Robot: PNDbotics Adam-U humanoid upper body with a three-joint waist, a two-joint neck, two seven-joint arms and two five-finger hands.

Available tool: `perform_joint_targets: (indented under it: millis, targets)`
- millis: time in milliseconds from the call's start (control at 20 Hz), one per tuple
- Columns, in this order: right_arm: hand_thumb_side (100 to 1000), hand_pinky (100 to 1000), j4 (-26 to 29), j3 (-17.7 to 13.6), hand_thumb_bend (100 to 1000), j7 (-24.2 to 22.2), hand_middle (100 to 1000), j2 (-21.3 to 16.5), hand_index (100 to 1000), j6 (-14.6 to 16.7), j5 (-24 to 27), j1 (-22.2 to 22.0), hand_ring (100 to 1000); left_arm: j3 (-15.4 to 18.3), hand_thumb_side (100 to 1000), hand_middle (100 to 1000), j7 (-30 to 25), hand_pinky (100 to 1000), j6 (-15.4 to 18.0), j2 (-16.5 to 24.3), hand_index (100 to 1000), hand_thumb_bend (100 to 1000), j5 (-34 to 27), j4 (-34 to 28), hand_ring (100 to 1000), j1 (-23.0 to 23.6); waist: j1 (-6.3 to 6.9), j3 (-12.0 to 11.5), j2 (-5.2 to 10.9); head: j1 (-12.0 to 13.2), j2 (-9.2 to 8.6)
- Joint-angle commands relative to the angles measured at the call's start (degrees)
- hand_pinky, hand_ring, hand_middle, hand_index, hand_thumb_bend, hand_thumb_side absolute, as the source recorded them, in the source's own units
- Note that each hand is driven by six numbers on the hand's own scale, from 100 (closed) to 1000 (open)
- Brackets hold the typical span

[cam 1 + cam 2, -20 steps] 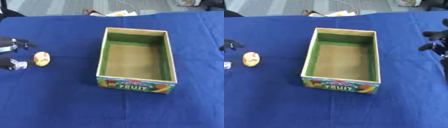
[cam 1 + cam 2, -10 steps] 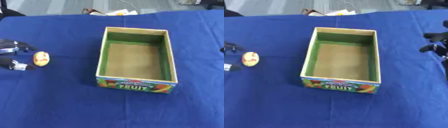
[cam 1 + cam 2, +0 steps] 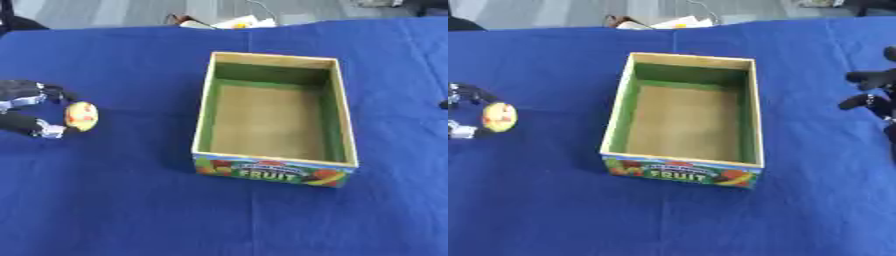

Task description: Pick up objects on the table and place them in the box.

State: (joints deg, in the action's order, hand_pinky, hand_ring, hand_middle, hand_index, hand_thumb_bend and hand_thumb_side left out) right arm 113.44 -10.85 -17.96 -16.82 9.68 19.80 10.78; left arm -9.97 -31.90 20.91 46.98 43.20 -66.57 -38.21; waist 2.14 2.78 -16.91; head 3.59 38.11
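The small yellow object (image 3: 80,115) with red patches — a toy fruit, by its look — lay on the blue tablecloth (image 3: 131,200) at the left, well apart from the box (image 3: 275,162); the box stood in the middle with nothing visible inside it, its near wall printed FRUIT. The step in hand appeared to be the grasp; to do it well the fingers and thumb would need to close evenly on opposite sides of the rounded piece, low enough that it could not squirt out toward the box, and the lift should clear the box's near-left wall before any move across. The left hand (image 3: 26,102) sat just beside the yellow piece on its outer side, fingers above and thumb below, their tips at or touching it; whether it was actually pinched I could not tell, for the contact was blurred. The right hand (image 3: 874,92) hovered at the right edge — fingers relaxed, holding nothing, well clear of the box.
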Motion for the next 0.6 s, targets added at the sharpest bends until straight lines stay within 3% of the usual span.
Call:
perform_joint_targets:
  millis: [50,600]
  targets:
    - [1000,578,1.15,0.01,100,-0.29,565,-0.29,872,-0.04,-0.47,0.60,777,0.51,1000,877,0.86,675,-0.17,0.87,1000,588,1.03,0.61,847,-1.53,0.02,0.05,0.79,0.30,-0.81]
    - [1000,579,1.15,-0.01,100,-0.26,564,0.07,873,-0.30,-0.76,0.70,776,-0.24,1000,823,3.32,643,-0.08,-0.05,1000,583,6.94,2.83,819,-2.18,0.06,0.20,0.50,0.55,-0.75]
